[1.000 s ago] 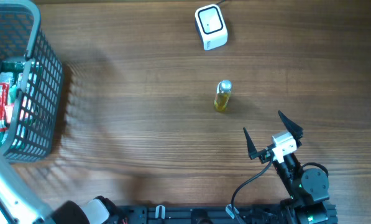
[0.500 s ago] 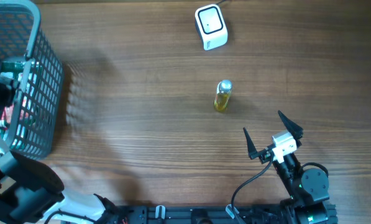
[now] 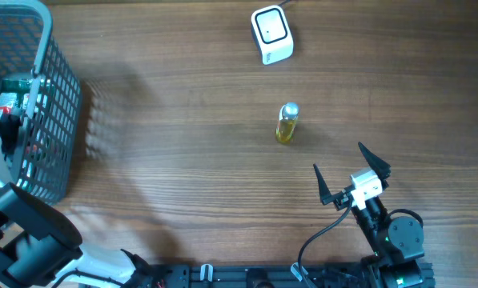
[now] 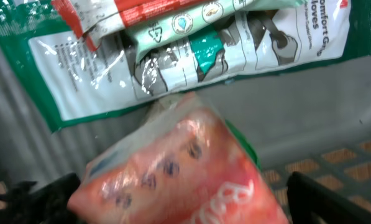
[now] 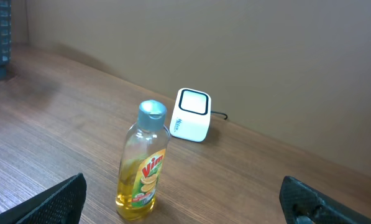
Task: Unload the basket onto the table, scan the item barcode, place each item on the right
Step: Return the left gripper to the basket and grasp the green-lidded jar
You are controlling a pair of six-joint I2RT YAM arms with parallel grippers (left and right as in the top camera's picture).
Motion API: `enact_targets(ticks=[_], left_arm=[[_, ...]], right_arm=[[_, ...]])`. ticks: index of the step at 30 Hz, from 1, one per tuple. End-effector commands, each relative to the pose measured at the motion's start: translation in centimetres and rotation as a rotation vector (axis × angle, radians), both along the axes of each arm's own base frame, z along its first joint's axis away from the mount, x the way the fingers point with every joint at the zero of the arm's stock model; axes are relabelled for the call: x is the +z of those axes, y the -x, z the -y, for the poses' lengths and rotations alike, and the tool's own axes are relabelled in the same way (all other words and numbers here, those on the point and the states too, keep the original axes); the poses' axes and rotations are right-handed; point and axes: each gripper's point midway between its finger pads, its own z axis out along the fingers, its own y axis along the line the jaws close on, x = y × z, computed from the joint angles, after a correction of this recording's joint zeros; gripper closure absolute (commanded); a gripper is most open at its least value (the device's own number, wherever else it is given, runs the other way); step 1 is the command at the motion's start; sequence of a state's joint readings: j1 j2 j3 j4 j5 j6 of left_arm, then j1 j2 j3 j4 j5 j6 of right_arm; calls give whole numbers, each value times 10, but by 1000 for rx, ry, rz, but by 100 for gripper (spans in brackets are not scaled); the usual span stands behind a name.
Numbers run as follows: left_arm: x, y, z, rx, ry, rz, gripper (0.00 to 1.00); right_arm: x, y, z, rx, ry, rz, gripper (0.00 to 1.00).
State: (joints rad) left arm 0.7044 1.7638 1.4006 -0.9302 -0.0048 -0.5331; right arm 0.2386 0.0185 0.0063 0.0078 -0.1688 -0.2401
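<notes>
Down inside the basket (image 3: 61,120), my left gripper (image 4: 182,200) stands open astride a red-orange plastic packet (image 4: 173,168). Its left finger (image 4: 30,196) brushes the packet's edge, while the right finger (image 4: 337,199) stays a little apart from it. The white barcode scanner (image 3: 271,34) sits at the far middle of the table, also seen in the right wrist view as the scanner (image 5: 192,114). My right gripper (image 3: 339,158) hovers open and empty near the front right, pointing at a yellow Vim bottle (image 3: 287,124) that stands upright ahead of it.
A green-and-white glove packet (image 4: 191,56) lies on the basket's grey floor (image 4: 334,99) behind the red one, with another red-and-white wrapper (image 4: 98,15) on top. The Vim bottle (image 5: 145,168) stands between the right gripper (image 5: 183,186) and the scanner.
The left arm has swung in at the left edge and its gripper has gone down into the basket over the packets. The right arm, bottle and scanner have not moved.
</notes>
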Motion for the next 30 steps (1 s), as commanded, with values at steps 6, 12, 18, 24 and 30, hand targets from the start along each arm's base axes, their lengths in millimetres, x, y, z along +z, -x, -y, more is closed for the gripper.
enact_targets(ticks=[6,12,18,24,30], left_arm=[[-16,1,0,10,5,8,21],[-30,3,1,10,25,-14,30],[-31,1,0,10,23,-11,49],[37,-16,-28,33,-99,139,57],[238,-19,-36,37,-426,512,50]], right_arm=[[2,1,-1,8,-6,6,0],[2,1,-1,8,-6,6,0],[2,1,-1,8,-6,7,0],[2,1,-1,8,-6,6,0],[2,1,-1,8,-6,6,0]])
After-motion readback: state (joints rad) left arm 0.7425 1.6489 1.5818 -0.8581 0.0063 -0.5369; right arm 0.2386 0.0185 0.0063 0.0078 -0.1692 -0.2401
